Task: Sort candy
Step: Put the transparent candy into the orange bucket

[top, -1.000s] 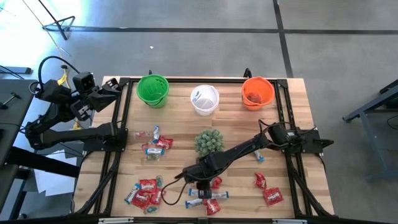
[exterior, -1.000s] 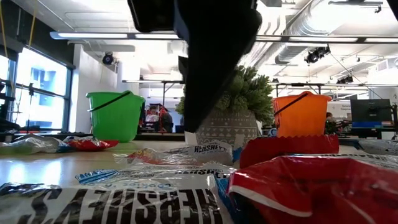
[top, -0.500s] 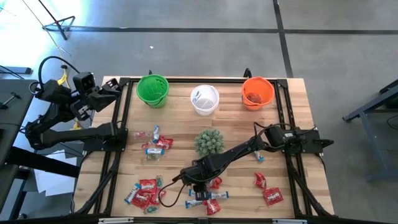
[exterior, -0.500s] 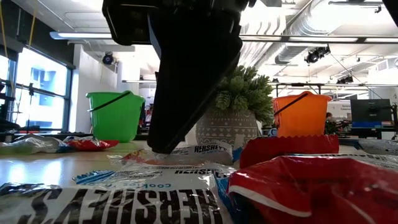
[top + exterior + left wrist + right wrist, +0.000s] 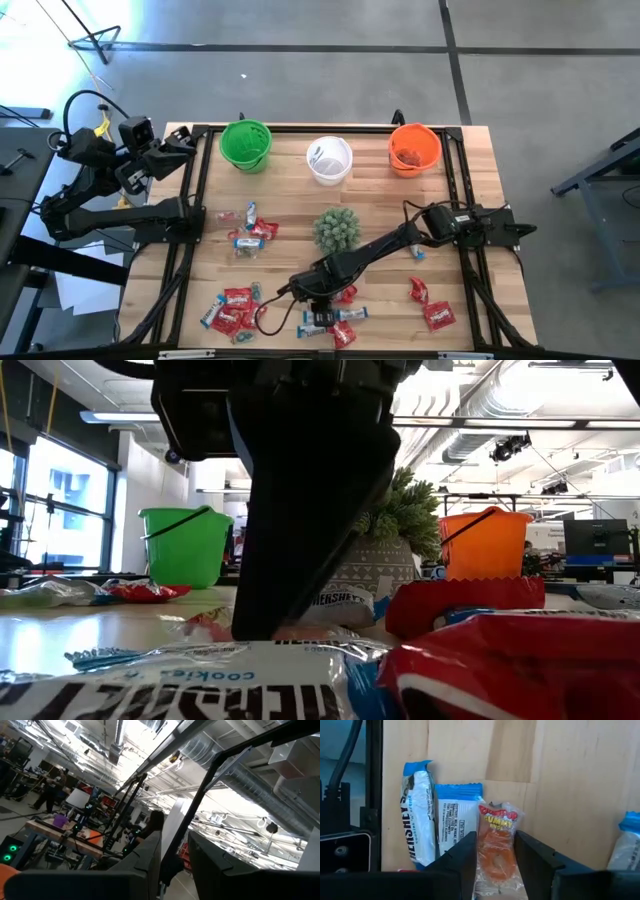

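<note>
Right tool [image 5: 492,865] open astride orange gummy candy [image 5: 495,850], lower end hidden; left tool [image 5: 172,865] slightly open, raised.

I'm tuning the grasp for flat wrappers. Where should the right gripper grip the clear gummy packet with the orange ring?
Across its narrow middle, coming straight down. The clear gummy packet lies flat on the wooden table, its long sides already between the right gripper's open fingers, a blue-and-white candy bar beside it.
</note>
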